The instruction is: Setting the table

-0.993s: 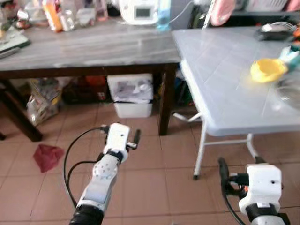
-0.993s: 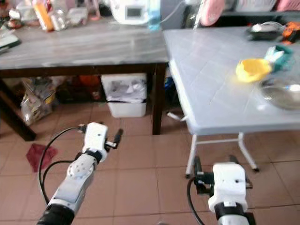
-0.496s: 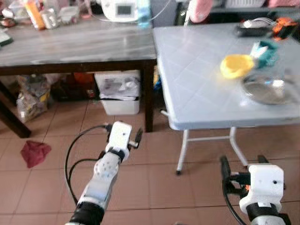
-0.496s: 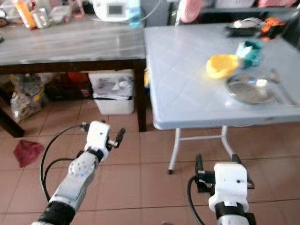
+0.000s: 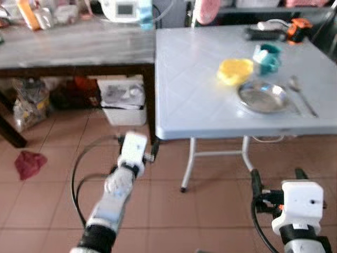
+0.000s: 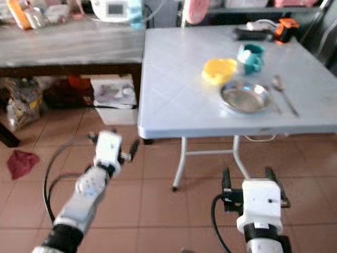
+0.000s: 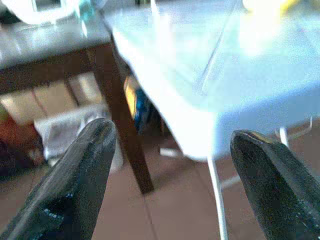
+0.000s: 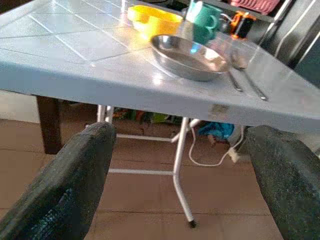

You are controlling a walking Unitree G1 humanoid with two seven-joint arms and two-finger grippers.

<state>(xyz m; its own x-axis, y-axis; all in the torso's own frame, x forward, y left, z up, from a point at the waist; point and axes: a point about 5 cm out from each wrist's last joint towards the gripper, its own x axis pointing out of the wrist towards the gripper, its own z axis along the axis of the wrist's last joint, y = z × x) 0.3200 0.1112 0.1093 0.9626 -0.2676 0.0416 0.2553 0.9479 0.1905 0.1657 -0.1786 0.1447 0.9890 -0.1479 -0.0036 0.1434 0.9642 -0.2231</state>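
A white folding table (image 5: 189,100) stands ahead and to my right. On its right part sit a yellow bowl (image 5: 235,70), a teal mug (image 5: 267,57), a round metal plate (image 5: 262,97) and a spoon (image 5: 300,92) beside the plate. My left gripper (image 7: 170,165) is held about level with the table top, just short of the table's near left corner, open with nothing in it. My right gripper (image 5: 277,177) is open and empty too, short of the table's front edge and pointing toward the plate (image 8: 187,50).
A dark wooden table (image 5: 73,47) with bottles and a white appliance (image 5: 121,8) stands to the left, with a white bin (image 5: 122,97) under it. A red cloth (image 5: 29,162) lies on the floor. The folding table's white legs (image 5: 188,168) are ahead. A black and orange object (image 5: 292,29) sits at the far edge.
The whole picture has slid left, so the camera has turned right. The folding table and its dishes are now in front of me. Both grippers hold the same pose.
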